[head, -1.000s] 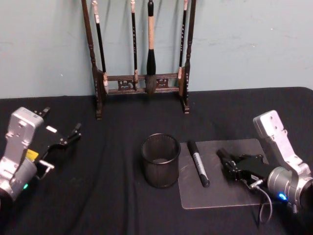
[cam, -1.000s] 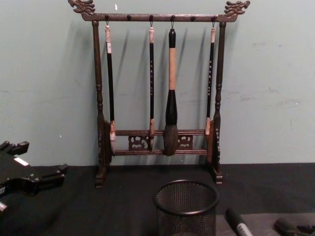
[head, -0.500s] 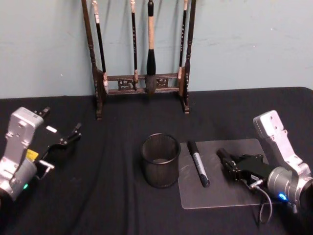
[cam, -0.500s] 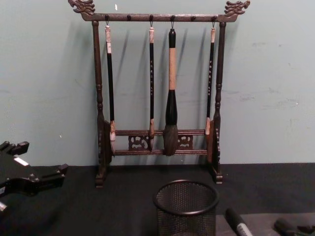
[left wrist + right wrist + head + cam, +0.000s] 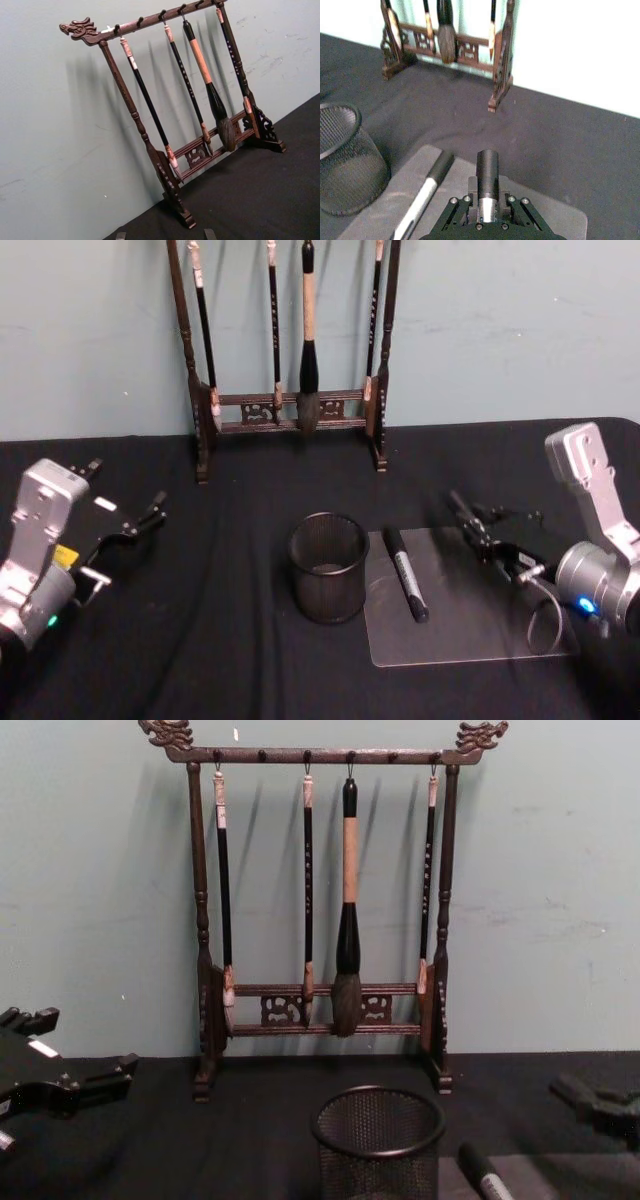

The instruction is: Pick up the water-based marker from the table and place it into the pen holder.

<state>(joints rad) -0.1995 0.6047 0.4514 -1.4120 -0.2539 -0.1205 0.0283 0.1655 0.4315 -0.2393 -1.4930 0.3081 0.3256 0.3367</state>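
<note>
On the black-cloth table (image 5: pixel 200 640), the round black mesh pen holder (image 5: pixel 328 568) stands at the centre, also in the chest view (image 5: pixel 378 1140). Right of it, one black-capped marker (image 5: pixel 405 573) lies on a clear mat (image 5: pixel 470 625). My right gripper (image 5: pixel 487 537) hovers above the mat's far right part, shut on a second water-based marker (image 5: pixel 487 172) whose black cap points toward the brush rack. It sits to the right of the pen holder and apart from it. My left gripper (image 5: pixel 128 487) is parked at the far left, open and holding nothing.
A tall dark wooden rack (image 5: pixel 290 410) hung with several calligraphy brushes stands at the back against the wall, behind the pen holder. Bare black cloth stretches between the left gripper and the pen holder.
My right gripper has lifted from low over the mat and moved back and to the right, carrying its marker. The left arm, the pen holder and the marker on the mat have not moved.
</note>
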